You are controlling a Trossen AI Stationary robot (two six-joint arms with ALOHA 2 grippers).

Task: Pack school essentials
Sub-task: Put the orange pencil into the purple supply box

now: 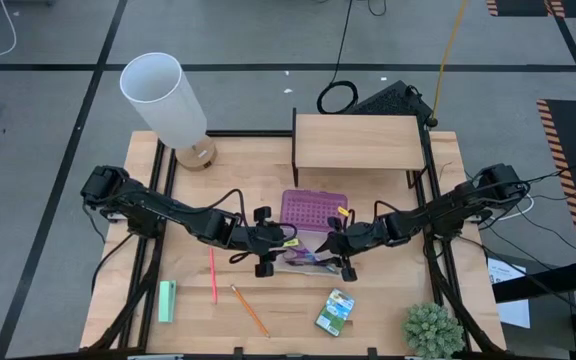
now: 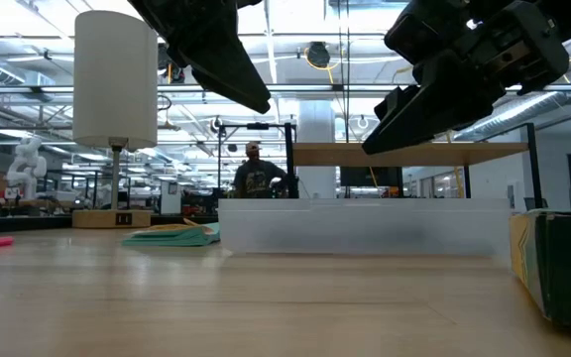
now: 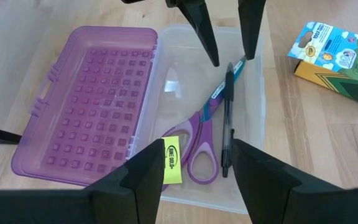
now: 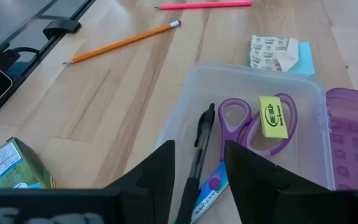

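A clear case [image 3: 247, 118] lies open at mid-table, its purple lid [image 3: 89, 112] flat beside it. In the clear half lie the purple-handled scissors [image 3: 201, 140], a black pen [image 3: 227, 118] and a yellow piece [image 3: 173, 160] resting on a scissor handle. My left gripper [image 3: 197, 180] hovers open over the handle end. My right gripper [image 4: 197, 174] hovers open over the opposite end, its fingers on either side of the pen [image 4: 201, 140]. On the table lie a red pencil [image 1: 212, 275], an orange pencil [image 1: 250, 310], a crayon box [image 1: 335, 311] and a small pack [image 4: 277, 51].
A mint-green block [image 1: 167, 300] lies near the front left. A white lamp [image 1: 168, 100] stands at the back left and a wooden shelf [image 1: 358, 140] at the back. A small plant [image 1: 433, 330] sits at the front right corner.
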